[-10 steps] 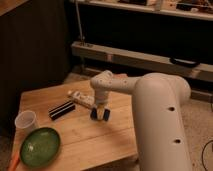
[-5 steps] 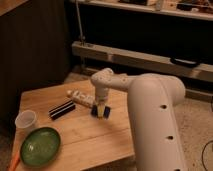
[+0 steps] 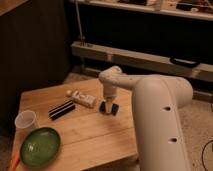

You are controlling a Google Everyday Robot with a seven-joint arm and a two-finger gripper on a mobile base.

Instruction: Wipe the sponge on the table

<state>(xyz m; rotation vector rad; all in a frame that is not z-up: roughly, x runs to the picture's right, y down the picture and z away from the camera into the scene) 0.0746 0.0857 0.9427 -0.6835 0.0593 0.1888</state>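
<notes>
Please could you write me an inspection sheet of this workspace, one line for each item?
Surface: table, light-brown wooden planks.
Job's things: sponge, blue, on the table right of the middle.
Clutter: white bottle lying flat; striped bar; clear cup; green plate; orange thing at the front left corner.
Grippers: gripper pointing down, shut on the sponge.
Cables: what looks like a thin cable on the floor, far right.
Surroundings: metal rail behind the table; dark wall.
</notes>
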